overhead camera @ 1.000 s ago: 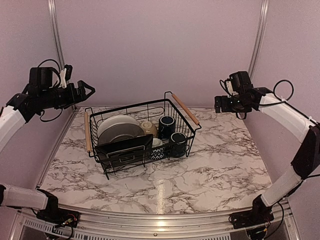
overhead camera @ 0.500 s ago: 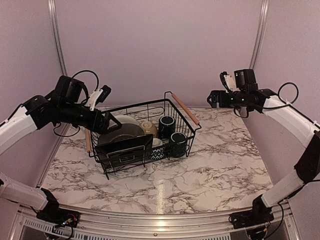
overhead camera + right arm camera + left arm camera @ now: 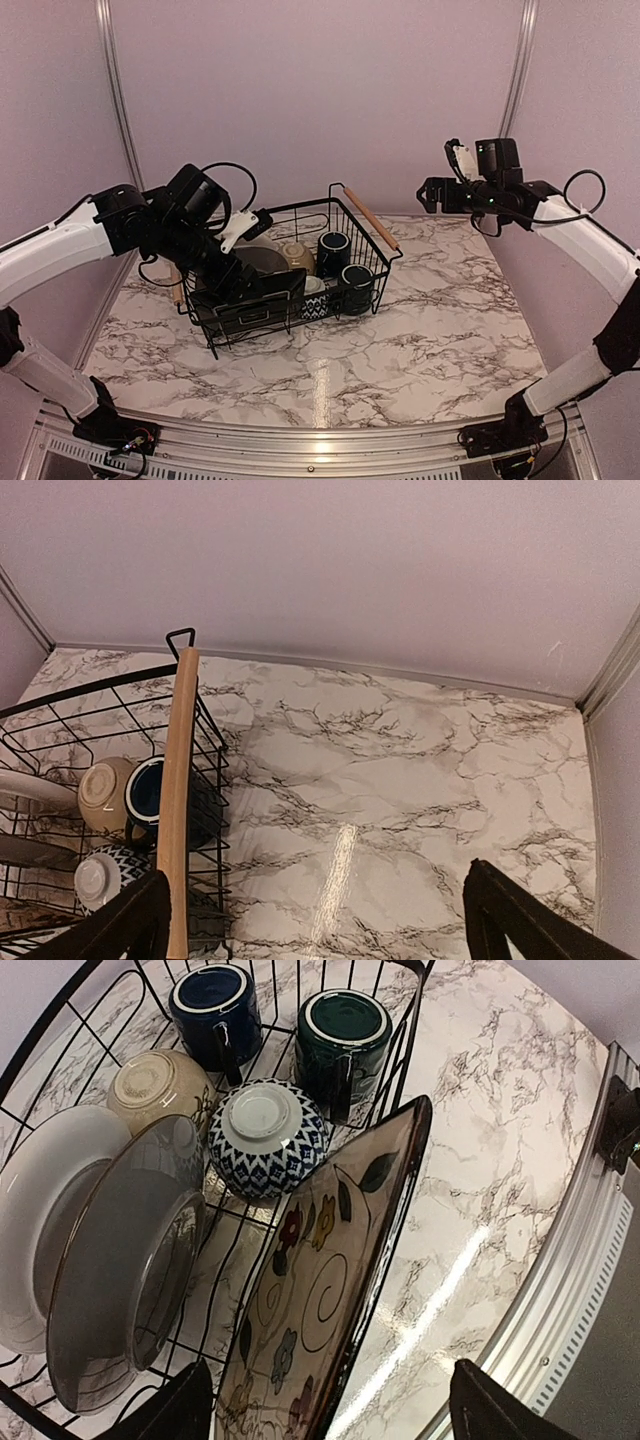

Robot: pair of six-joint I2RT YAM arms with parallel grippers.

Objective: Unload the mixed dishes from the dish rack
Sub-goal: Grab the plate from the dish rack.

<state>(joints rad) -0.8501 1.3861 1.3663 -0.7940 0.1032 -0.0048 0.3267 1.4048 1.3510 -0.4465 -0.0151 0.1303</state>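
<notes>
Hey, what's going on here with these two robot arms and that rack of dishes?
The left gripper, open, hovers over the square floral plate leaning in the black wire dish rack with wooden handles, apparently lining up to take it. The right gripper hangs open and empty, high to the rack's right. The round plates, dark mugs and small bowls all sit in the rack; nothing is unloaded yet.

Left arm (image 3: 60, 245) low, right arm (image 3: 585, 235) high — fingers (image 3: 515, 920) spread wide.
</notes>
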